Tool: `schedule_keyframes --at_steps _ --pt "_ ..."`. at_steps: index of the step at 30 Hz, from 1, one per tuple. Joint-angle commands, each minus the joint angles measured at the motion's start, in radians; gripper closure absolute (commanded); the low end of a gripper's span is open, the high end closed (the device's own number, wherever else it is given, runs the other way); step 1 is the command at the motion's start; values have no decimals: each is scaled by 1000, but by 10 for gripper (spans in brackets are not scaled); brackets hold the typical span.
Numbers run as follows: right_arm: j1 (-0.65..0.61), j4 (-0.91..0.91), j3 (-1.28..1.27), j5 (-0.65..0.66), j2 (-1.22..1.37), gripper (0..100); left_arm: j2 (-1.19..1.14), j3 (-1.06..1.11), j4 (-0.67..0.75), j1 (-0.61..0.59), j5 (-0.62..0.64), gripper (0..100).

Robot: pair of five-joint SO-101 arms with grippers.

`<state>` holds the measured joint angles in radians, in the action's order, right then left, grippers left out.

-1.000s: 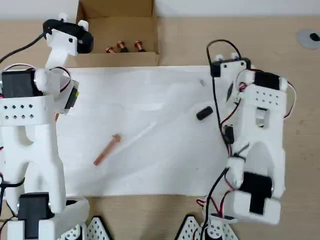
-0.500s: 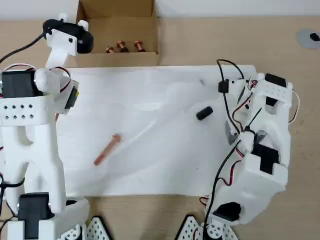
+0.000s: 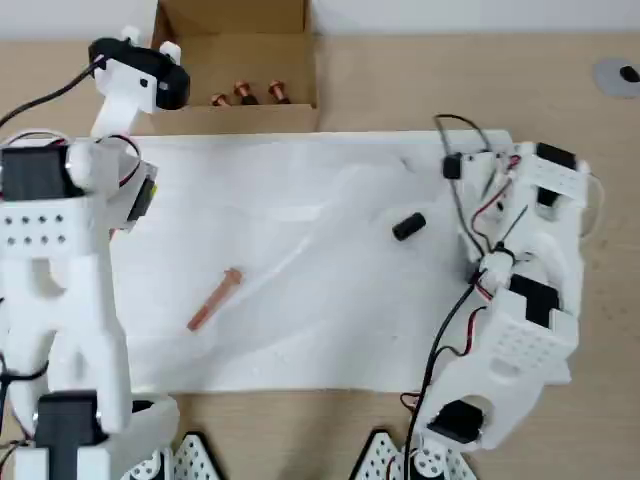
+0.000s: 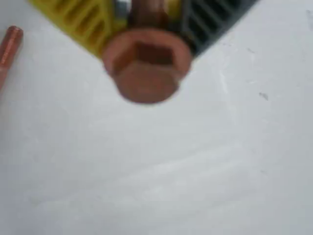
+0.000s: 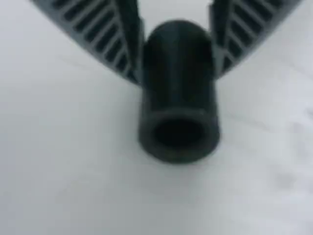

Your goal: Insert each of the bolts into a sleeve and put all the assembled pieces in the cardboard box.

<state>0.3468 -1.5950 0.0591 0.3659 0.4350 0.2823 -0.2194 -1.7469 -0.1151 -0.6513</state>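
Note:
In the left wrist view my left gripper (image 4: 146, 24) is shut on a copper bolt (image 4: 145, 71), hex head toward the camera, above the white sheet. In the high view that arm stands at the sheet's left edge (image 3: 135, 200). A second bolt (image 3: 215, 298) lies loose on the sheet, and its tip (image 4: 10, 44) appears beside the held one. In the right wrist view my right gripper (image 5: 178, 54) is shut on a black sleeve (image 5: 178, 127) with its open bore toward the camera. Another black sleeve (image 3: 408, 226) lies on the sheet just left of the right arm (image 3: 520, 260).
The cardboard box (image 3: 235, 50) sits at the back left with three copper-headed assembled pieces (image 3: 245, 95) inside, along its near wall. The white sheet (image 3: 320, 330) covers the middle of the wooden table. A small disc (image 3: 620, 75) lies at the far right.
The right arm has folded back and swung toward the table's right side. The left arm, the loose bolt and the loose sleeve have stayed where they were.

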Motion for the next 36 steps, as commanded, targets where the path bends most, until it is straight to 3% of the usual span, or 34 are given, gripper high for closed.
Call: schedule_keyframes --at_steps 1,13,23,26,30,36 --pt "-5 -2 58 12 -4 988 85 -8 -2 6 -9 991" --pt "-1 -124 185 3 -87 988 127 -9 0 17 35 992" --pt "-54 -190 352 -52 -676 988 127 -198 0 221 264 993" --pt "-151 -189 315 -52 -889 988 127 -299 0 250 322 993" --pt "-381 -178 200 -55 -1164 988 127 -410 2 249 385 993" --pt "-697 -11 -74 -103 -1474 985 145 -473 -3 245 427 993"
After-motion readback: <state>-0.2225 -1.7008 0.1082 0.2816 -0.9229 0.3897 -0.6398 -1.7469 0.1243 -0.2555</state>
